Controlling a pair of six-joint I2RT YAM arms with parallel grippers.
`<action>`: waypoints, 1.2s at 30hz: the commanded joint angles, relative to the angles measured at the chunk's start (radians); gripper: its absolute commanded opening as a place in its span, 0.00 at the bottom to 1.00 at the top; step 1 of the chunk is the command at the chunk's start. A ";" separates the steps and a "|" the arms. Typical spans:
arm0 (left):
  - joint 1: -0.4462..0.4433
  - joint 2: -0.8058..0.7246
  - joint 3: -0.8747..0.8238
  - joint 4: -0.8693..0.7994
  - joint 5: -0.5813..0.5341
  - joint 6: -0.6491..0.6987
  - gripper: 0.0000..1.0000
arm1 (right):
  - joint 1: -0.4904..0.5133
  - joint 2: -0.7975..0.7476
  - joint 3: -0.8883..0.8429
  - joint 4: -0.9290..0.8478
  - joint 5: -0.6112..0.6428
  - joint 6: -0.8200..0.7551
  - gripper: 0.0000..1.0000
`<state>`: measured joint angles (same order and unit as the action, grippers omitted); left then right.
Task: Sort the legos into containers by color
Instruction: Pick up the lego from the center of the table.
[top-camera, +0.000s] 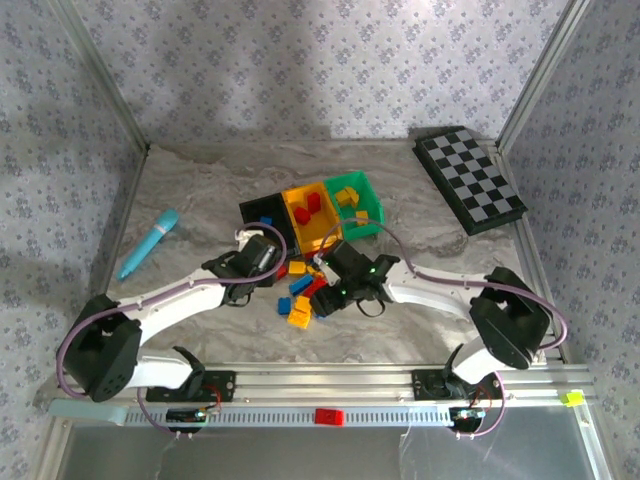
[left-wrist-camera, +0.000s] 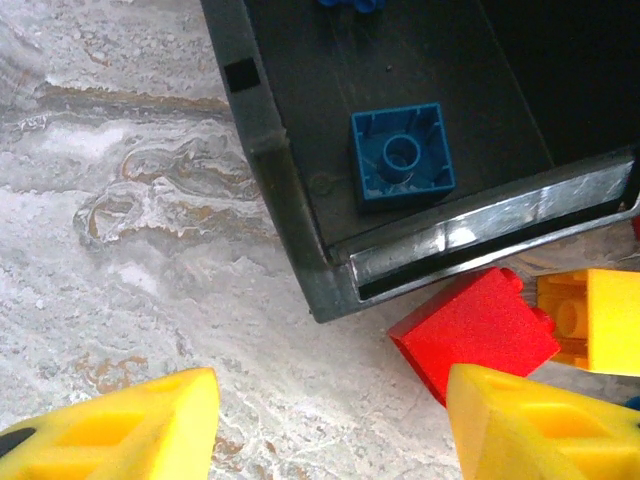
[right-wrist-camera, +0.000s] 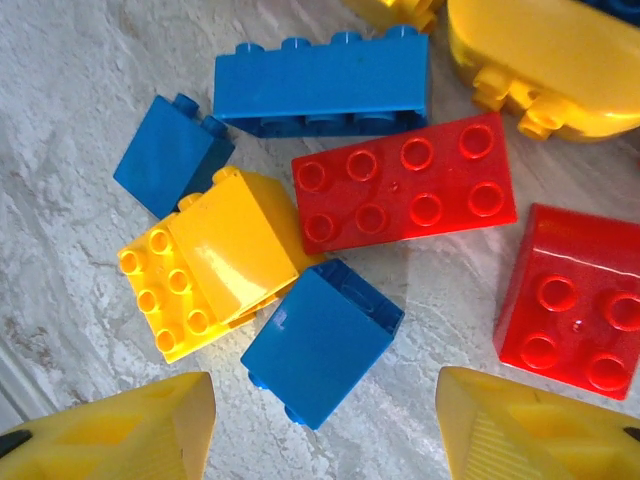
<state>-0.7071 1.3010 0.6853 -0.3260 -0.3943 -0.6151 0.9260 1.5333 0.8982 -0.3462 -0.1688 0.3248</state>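
Observation:
Three bins stand in a row: black (top-camera: 258, 210), yellow (top-camera: 300, 232) holding red bricks, green (top-camera: 368, 212) holding yellow ones. A blue brick (left-wrist-camera: 402, 157) lies in the black bin (left-wrist-camera: 290, 210). Loose legos (top-camera: 300, 295) lie in a pile in front. My left gripper (left-wrist-camera: 330, 430) is open over bare table by the black bin's corner, with a red brick (left-wrist-camera: 473, 330) beside its right finger. My right gripper (right-wrist-camera: 325, 430) is open above the pile, with a blue brick (right-wrist-camera: 320, 340) lying between its fingers and untouched. Around it lie a red flat brick (right-wrist-camera: 405, 185), a yellow brick (right-wrist-camera: 205, 260) and a long blue brick (right-wrist-camera: 320, 85).
A cyan marker pen (top-camera: 150, 243) lies at the left. A checkerboard (top-camera: 470, 180) sits at the back right. A metal rail (top-camera: 400, 385) runs along the near edge, with a red piece (top-camera: 329, 416) on it. Frame posts stand at the back corners.

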 joint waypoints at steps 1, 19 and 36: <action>0.003 -0.004 0.019 0.002 -0.026 -0.012 0.61 | 0.018 0.018 0.040 -0.042 0.086 0.032 0.62; 0.003 -0.012 0.003 0.022 0.001 -0.025 0.61 | -0.071 0.114 0.074 -0.076 0.225 0.078 0.62; 0.005 -0.068 -0.004 -0.003 -0.023 -0.029 0.61 | -0.063 0.131 0.137 -0.095 0.297 0.067 0.33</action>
<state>-0.7071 1.2667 0.6811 -0.3138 -0.3943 -0.6308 0.8711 1.7081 1.0054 -0.4049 0.0986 0.4030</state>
